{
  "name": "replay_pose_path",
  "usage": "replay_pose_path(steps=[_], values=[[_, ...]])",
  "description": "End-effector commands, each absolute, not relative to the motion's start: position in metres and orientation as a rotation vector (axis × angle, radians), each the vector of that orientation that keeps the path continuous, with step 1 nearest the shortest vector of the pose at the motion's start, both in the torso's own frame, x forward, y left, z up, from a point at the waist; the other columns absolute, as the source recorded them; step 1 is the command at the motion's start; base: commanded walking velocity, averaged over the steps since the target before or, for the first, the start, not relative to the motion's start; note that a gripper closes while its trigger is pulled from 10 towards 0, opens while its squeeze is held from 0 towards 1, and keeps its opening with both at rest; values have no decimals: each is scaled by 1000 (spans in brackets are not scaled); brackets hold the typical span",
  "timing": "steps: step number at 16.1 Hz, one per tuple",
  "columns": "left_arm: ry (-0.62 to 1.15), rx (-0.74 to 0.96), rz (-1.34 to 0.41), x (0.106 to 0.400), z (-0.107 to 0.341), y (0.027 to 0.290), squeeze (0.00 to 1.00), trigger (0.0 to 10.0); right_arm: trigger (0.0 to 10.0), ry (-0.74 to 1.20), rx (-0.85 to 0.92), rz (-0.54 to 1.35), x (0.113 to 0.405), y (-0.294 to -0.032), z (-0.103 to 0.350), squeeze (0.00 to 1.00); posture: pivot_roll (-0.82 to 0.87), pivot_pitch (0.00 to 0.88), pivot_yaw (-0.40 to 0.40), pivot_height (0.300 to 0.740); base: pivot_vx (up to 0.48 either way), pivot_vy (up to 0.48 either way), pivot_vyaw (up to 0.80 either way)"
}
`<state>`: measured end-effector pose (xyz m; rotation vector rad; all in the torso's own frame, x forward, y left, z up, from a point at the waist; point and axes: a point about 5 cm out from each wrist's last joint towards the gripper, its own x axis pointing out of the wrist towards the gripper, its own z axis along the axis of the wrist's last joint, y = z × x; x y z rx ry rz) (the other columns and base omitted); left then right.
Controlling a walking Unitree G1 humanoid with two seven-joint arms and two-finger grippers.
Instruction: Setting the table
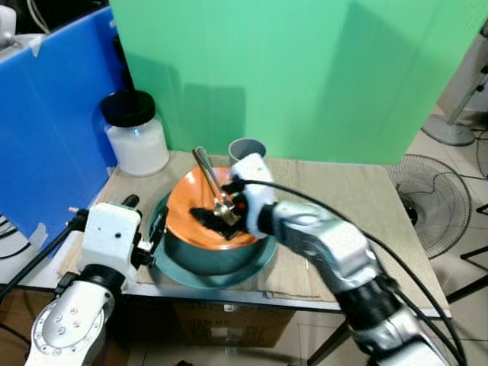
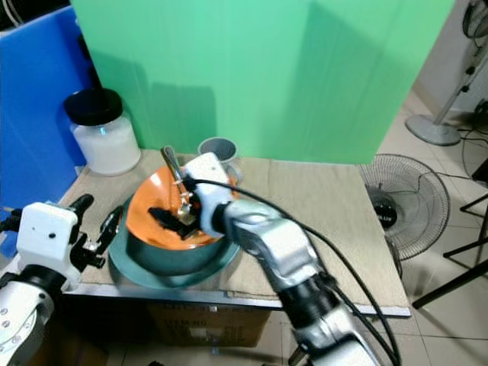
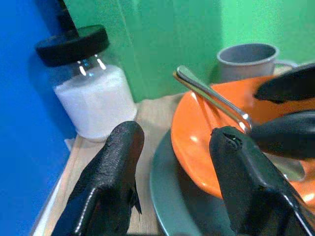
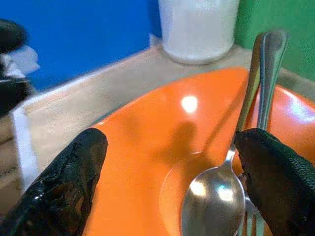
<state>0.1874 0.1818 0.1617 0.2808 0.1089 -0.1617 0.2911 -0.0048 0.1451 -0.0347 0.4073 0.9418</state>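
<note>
An orange bowl (image 1: 191,200) sits in a dark teal bowl (image 1: 206,258) on a teal plate (image 1: 232,276) at the table's front left. A metal spoon (image 4: 214,196) and a fork (image 4: 269,69) lie in the orange bowl, their handles (image 1: 204,164) leaning over its far rim. My right gripper (image 1: 216,219) reaches down into the orange bowl and is open, one finger (image 4: 275,177) close beside the spoon. My left gripper (image 1: 147,219) is open at the plate's left rim, holding nothing.
A grey cup (image 1: 247,149) stands just behind the bowls. A glass jar (image 1: 136,136) of white powder with a black lid is at the back left. A blue board (image 1: 46,130) walls the left side, a green screen the back. A floor fan (image 1: 431,202) stands right of the table.
</note>
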Motion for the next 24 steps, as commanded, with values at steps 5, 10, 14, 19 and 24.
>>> replay_pose_path(steps=[5,10,14,19,24], values=[[144,278,-174,182,160,183,0,10000,3490,406,-124,804,308,14,135,0,19,0,-19,740,0,0,0],[154,274,-179,180,159,182,0,10000,0,427,-113,793,311,24,130,0,18,4,-20,740,0,0,0],[154,268,-190,180,159,180,0,10000,0,421,-122,736,319,24,128,0,17,9,-21,740,0,0,0],[129,221,-282,178,162,169,0,10000,10000,398,-90,747,321,22,137,0,12,7,-17,740,0,0,0],[129,198,-347,176,162,162,0,10000,10000,398,-87,723,320,18,141,1000,7,8,-14,740,0,0,0]])
